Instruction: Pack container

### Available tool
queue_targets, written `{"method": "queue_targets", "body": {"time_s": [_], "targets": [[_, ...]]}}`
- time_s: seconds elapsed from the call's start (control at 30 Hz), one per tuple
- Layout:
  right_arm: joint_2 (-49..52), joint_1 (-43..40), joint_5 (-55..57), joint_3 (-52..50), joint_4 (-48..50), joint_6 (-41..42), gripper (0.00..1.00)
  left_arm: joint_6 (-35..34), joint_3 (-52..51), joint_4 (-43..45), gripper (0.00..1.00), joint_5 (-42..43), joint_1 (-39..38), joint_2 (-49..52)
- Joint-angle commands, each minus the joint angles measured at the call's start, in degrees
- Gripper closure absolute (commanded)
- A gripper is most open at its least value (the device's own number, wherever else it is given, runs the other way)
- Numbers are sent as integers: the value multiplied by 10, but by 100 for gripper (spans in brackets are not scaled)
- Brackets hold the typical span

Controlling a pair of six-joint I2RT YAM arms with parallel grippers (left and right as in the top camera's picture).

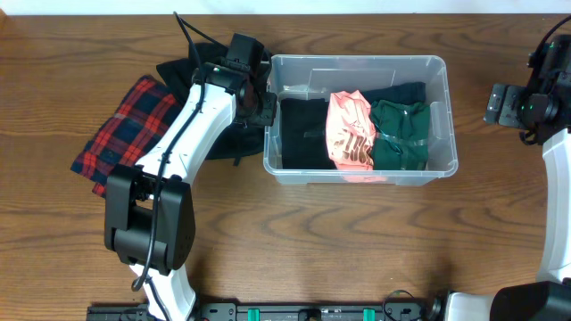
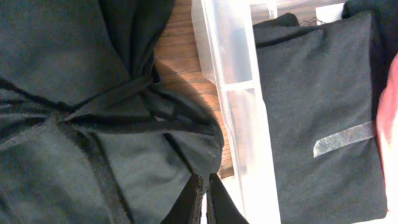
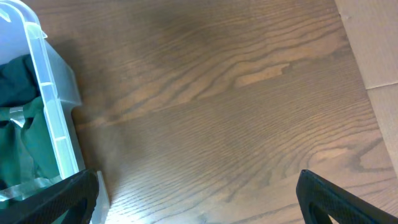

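The clear container point(image 1: 357, 59) stands at the table's middle, holding a folded black garment point(image 1: 303, 134), a pink one point(image 1: 350, 129) and a green one point(image 1: 401, 134). Just left of it lies a crumpled black garment point(image 1: 183, 71), bunched in the left wrist view point(image 2: 74, 124). My left gripper point(image 1: 264, 109) is shut over that garment's edge, beside the container wall point(image 2: 233, 93); its tips point(image 2: 204, 179) show no cloth between them. My right gripper point(image 1: 493, 104) hangs open over bare wood point(image 3: 198, 177), right of the container point(image 3: 59, 124).
A red and navy plaid garment point(image 1: 125, 129) lies on the table at the left, partly under the left arm and the black garment. Brown cardboard point(image 3: 373, 37) shows at the table's far right edge.
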Motion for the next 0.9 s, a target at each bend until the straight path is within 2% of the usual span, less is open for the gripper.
{"method": "queue_targets", "body": {"time_s": [0.0,0.13,0.33,0.6,0.67,0.77,0.8,0.87], "targets": [[1,-2,8,4,-1,6,1,-3,-2,7,94,40,-3,-7],[1,-2,8,4,-1,6,1,-3,-2,14,94,26,0,-7],[1,-2,8,4,-1,6,1,-4,0,14,94,-56,17,-17],[1,-2,8,4,-1,6,1,-23,4,40,92,-104,81,-44],[1,-2,8,4,-1,6,1,-23,3,48,72,-105,101,-44],[1,-2,8,4,-1,6,1,-32,3,60,58,-105,129,-44],[1,-2,8,4,-1,6,1,-31,3,65,47,-105,136,-44],[1,-2,8,4,-1,6,1,-31,3,75,44,-105,151,-43]]}}
